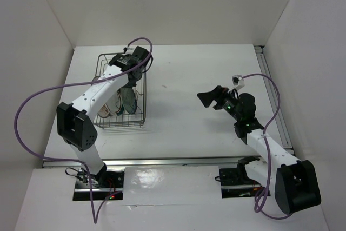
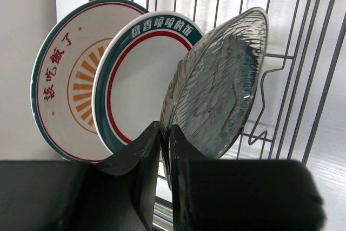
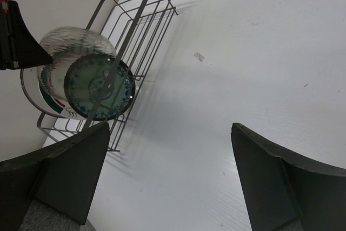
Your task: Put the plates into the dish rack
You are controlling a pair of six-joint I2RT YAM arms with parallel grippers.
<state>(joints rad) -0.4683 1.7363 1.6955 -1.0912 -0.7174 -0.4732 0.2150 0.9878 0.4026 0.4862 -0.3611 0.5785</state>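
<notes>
Inside the dish rack (image 1: 121, 126), the grey plate (image 2: 221, 85) is pinched by the left gripper (image 2: 165, 133); release is needed next. The right gripper (image 3: 170, 128) is spread, empty.

Left arm (image 1: 100, 87) and upright plates (image 1: 128, 100) crowd the dish rack (image 1: 121, 123); table (image 1: 184, 79) beside lies open.
</notes>
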